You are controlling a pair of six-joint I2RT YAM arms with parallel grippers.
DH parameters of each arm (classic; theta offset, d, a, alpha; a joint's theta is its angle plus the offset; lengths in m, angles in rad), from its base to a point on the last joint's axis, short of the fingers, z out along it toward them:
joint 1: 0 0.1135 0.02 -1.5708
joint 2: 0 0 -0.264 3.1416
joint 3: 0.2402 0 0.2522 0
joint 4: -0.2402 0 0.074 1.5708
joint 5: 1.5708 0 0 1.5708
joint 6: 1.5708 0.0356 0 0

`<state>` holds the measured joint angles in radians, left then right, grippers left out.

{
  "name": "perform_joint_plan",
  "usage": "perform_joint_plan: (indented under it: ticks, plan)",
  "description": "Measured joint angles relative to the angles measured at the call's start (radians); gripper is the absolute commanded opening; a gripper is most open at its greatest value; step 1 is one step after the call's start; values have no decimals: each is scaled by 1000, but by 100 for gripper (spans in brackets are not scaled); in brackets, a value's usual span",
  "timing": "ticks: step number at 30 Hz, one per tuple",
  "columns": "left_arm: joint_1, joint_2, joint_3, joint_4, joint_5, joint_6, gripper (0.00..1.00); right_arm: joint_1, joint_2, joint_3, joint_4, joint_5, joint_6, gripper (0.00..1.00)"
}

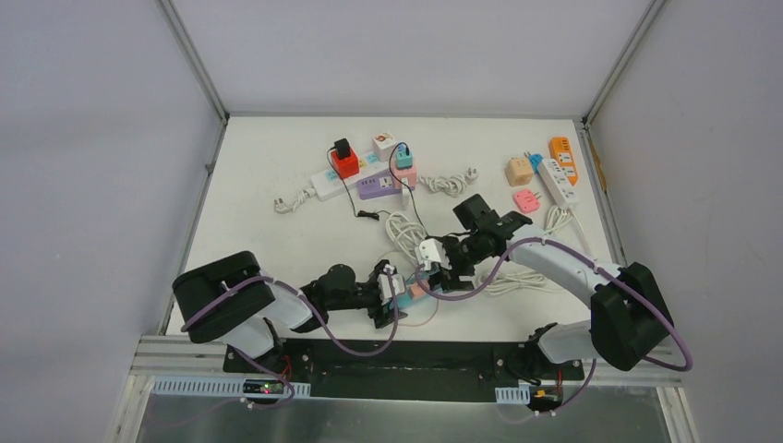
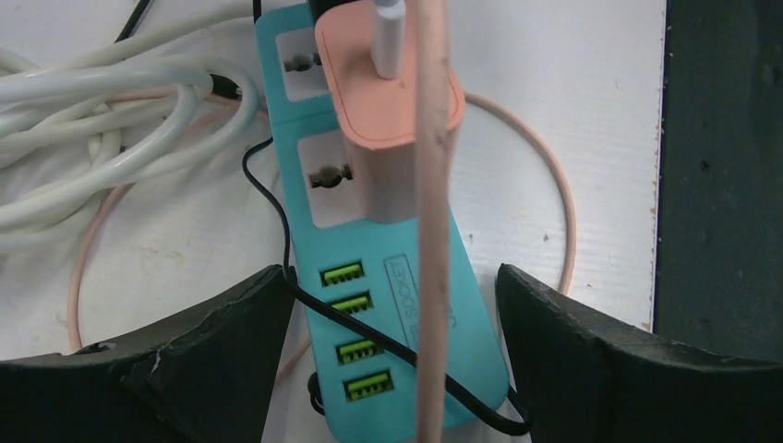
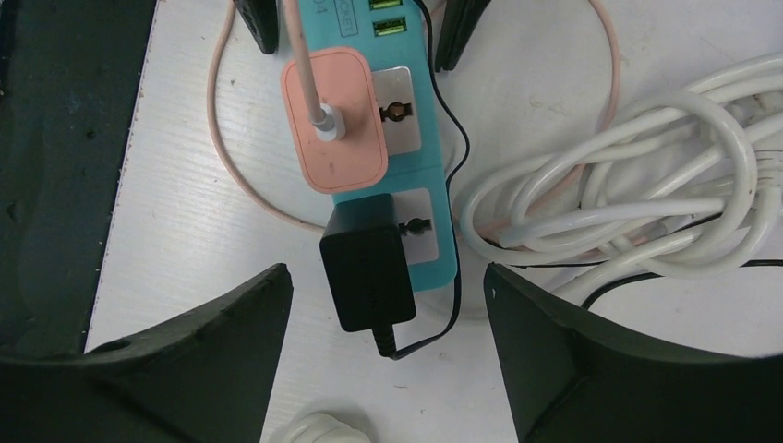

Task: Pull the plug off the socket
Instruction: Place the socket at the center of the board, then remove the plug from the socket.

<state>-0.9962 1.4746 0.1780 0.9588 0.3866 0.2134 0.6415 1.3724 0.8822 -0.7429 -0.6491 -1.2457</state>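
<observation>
Both wrist views show the black adapter (image 3: pixel 367 277).
Teal strip (image 3: pixel 415 175) runs lengthwise between left gripper (image 2: pixel 390 281) and right gripper (image 3: pixel 385 277), jaws released.

White matte table (image 1: pixel 249 180), plain pale grey wall panels (image 1: pixel 397 55) enclosing three sides, aluminium frame struts (image 1: pixel 193 57) at panel joints, even diffuse lighting

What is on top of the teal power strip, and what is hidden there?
A pink adapter with a pink cable and a black adapter sit plugged on the teal power strip. The sockets beneath them are covered.
</observation>
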Motion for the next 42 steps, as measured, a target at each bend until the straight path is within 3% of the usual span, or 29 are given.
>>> perform_joint_plan:
  ticks: [9, 20, 23, 25, 29, 31, 42]
  plan:
    - [-9, 171, 15, 240, -3, 11, 73, 21, 0, -30, 41, 29, 0, 67]
    - [-19, 234, 21, 323, -30, 2, 49, 50, 5, -30, 73, 41, -1, 51]
    - [-19, 235, 20, 325, -40, 0, 36, 55, 14, -30, 71, 41, -2, 41]
    - [-19, 235, 20, 325, -45, -3, 20, 56, 18, -30, 63, 40, -5, 33]
    - [-19, 235, 20, 325, -49, -7, 0, 57, 20, -30, 45, 41, -10, 12]
    - [-19, 235, 20, 324, -49, -8, 0, 57, 20, -30, 43, 42, -13, 0]
    - [-18, 197, 38, 240, -45, 16, 0, 56, 28, -19, 26, 40, -13, 0]
